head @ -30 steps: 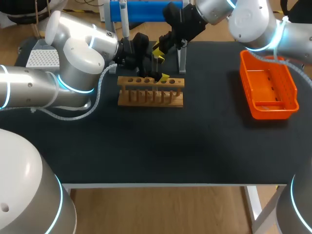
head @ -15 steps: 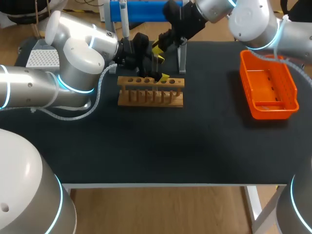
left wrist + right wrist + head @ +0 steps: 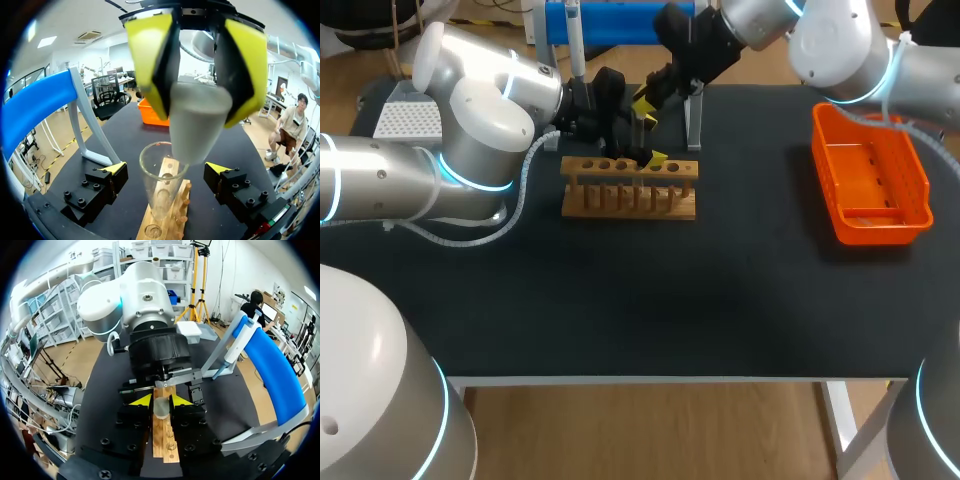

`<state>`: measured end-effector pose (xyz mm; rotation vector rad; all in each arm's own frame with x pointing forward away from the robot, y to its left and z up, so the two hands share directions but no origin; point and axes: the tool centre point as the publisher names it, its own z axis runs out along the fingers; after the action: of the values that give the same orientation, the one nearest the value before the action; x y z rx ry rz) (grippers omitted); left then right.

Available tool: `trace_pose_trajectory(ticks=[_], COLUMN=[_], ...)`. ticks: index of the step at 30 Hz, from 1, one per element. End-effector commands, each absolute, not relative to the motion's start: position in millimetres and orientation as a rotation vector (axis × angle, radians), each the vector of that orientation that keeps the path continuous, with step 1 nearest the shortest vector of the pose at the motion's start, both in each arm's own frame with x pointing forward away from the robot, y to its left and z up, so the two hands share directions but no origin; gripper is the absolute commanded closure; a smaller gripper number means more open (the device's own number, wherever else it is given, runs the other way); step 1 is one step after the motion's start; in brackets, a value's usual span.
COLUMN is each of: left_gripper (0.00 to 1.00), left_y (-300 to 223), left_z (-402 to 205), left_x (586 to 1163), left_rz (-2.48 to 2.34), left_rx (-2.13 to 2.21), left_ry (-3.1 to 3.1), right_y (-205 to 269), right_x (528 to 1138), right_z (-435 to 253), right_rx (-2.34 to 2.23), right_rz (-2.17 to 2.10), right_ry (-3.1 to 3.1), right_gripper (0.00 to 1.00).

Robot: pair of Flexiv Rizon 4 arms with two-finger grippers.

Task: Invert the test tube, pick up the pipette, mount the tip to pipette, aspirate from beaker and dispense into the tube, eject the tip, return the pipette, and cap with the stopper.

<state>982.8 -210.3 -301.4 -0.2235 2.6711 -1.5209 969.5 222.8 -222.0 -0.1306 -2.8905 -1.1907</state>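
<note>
- Clear glass test tube stands open-mouthed in the wooden rack, between your left gripper's parted fingers, untouched
- Your right gripper clamps the grey tapered stopper just above the tube's mouth
- White pipette hangs on its blue stand; by my reading only capping remains

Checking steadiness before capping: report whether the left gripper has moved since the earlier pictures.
No. The left gripper keeps the same spot over the wooden rack.

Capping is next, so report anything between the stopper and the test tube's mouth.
Nothing visible. The stopper, gripped by the right pincer, hangs right over the open mouth of the test tube.
</note>
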Motion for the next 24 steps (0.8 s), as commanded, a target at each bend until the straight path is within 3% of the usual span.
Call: trace_pose_trajectory(ticks=[1,24], left_gripper=[0.0,0.0], left_y=[-210,-210], left_z=[-301,-301], left_x=[984,984], left_rz=[-1.521,-1.521], left_rx=[-0.221,-0.221], left_ry=[2.674,2.674], right_y=[223,222], right_x=[970,971], right_z=[-227,-216], right_rx=[-0.131,-0.128], right_rz=[-1.177,-1.244], right_ry=[-2.891,-2.888], right_gripper=[1.0,1.0])
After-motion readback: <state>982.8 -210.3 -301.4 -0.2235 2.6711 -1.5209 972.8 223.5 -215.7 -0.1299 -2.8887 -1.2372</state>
